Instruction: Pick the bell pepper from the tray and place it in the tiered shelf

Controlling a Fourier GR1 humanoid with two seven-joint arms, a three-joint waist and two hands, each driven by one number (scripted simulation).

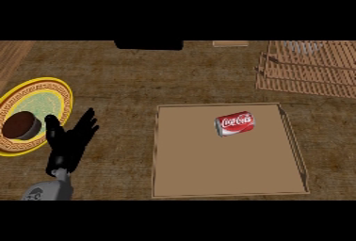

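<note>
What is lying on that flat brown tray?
Only a red soda can lies on its side on the flat brown tray. No bell pepper shows; whatever is beneath the can is hidden.

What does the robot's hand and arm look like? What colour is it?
Only the left hand shows. It is black all over, with slim fingers and a thumb. Below it sits a rounded grey forearm with dark markings on it. No cables or sleeves show. The right hand is out of view.

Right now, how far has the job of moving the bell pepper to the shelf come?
No bell pepper shows anywhere. The tray holds only a red soda can lying on its side. The left hand rests open beside the yellow plate, holding nothing; the right hand is out of view. The wooden tiered shelf shows no pepper, so progress cannot be judged.
</note>
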